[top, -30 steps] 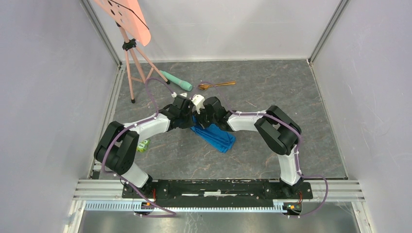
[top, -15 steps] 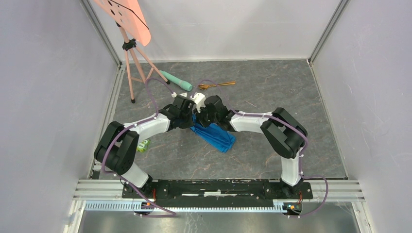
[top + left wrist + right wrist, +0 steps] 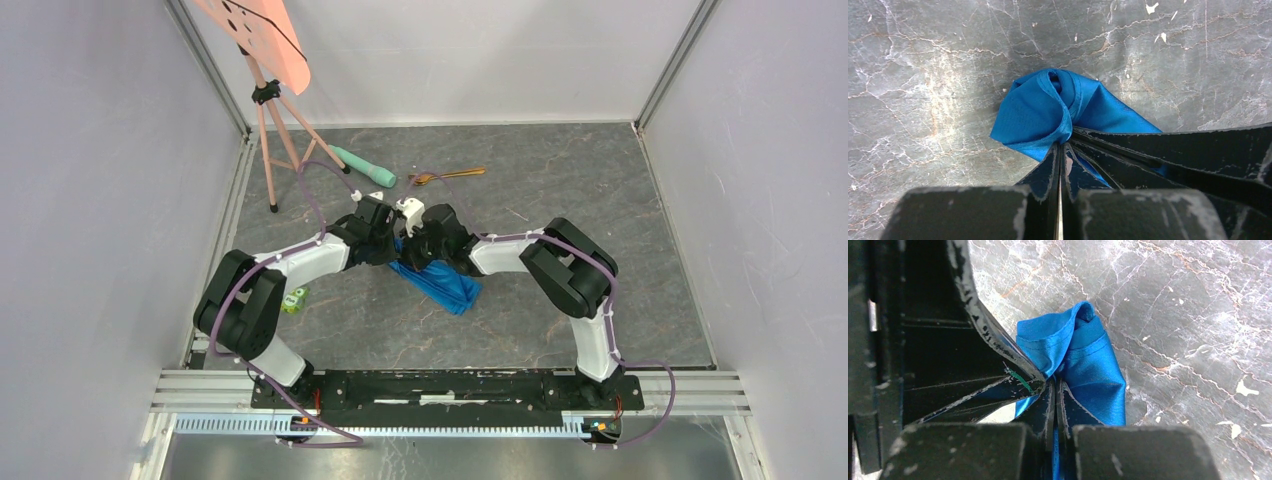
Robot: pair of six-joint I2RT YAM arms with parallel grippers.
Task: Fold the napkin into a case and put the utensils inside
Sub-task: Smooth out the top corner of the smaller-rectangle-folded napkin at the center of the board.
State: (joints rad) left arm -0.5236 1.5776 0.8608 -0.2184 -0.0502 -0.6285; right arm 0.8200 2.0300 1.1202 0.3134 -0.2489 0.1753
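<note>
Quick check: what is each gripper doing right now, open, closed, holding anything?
Left gripper: closed, pinching the napkin.
Right gripper: closed, pinching the same napkin.

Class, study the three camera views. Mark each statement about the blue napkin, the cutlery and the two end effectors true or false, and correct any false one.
1. The left end effector and the right end effector are both shut on the napkin. True.
2. The utensils are tucked inside the napkin. False: they lie bare on the table, towards its far side, apart from the cloth.
3. The napkin lies spread flat. False: it is bunched and creased between the two end effectors.
4. In the top view, the mint-green cylinder lies left of the utensils. True.
</note>
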